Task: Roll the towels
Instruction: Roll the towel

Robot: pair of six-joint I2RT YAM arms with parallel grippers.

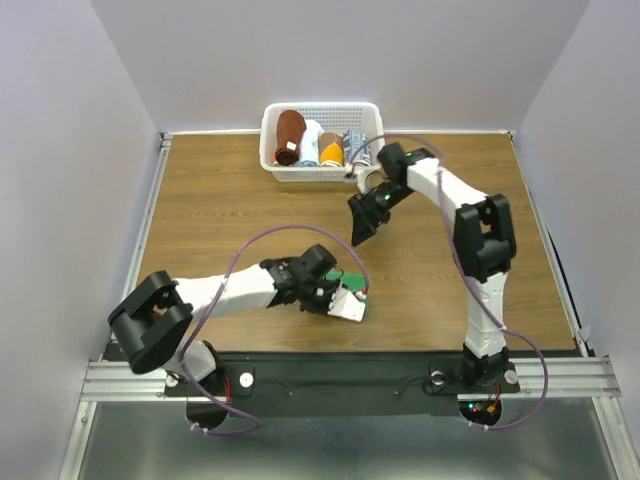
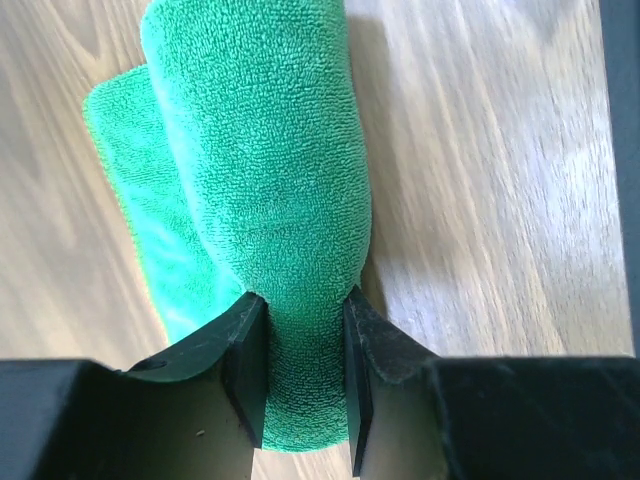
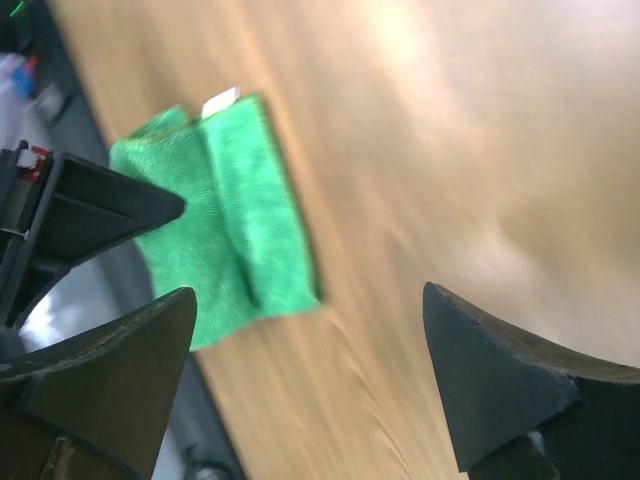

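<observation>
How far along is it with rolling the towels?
Done: the brown towel sits rolled in the basket. In hand: the left jaws pinch the green towel, seemingly only partly rolled. Left: finishing that roll; the right jaws hang open, empty.

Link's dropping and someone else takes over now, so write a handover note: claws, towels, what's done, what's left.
Left claw: shut on one end of the green towel, which lies on the table near the arm bases.
Right claw: open, empty, above the table between that towel and the white basket.
Done: the reddish-brown towel sits rolled in the basket at the far edge.
Left: the green towel looks folded or loosely rolled, one flap loose. Finish the roll, then probably put it in the basket.
</observation>
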